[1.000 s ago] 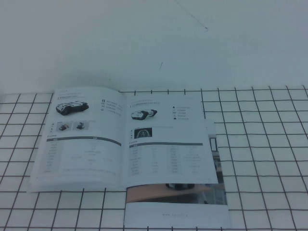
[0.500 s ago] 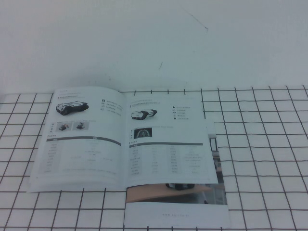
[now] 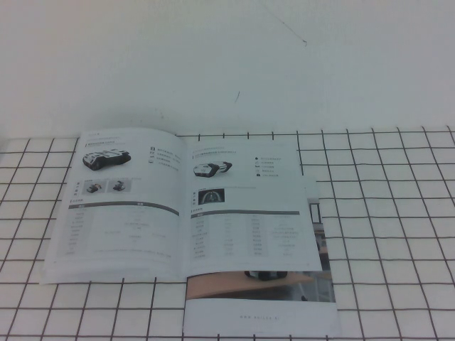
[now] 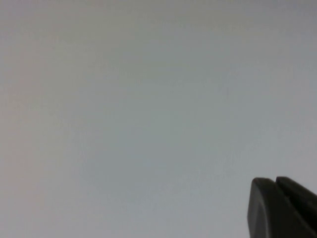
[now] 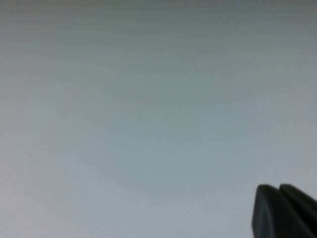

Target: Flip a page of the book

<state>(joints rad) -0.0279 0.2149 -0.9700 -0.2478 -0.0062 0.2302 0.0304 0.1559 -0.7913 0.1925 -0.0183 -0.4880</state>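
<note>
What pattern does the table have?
White with a black grid, best in the high view.

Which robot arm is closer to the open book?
Cannot tell: neither arm shows near the book in the high view. The left pincer and right pincer each face only blank surface, both shut, holding nothing.

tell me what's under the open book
A brochure with a brown floor photo sticks out beneath the book; the rest is covered. Both grippers are off the table.
</note>
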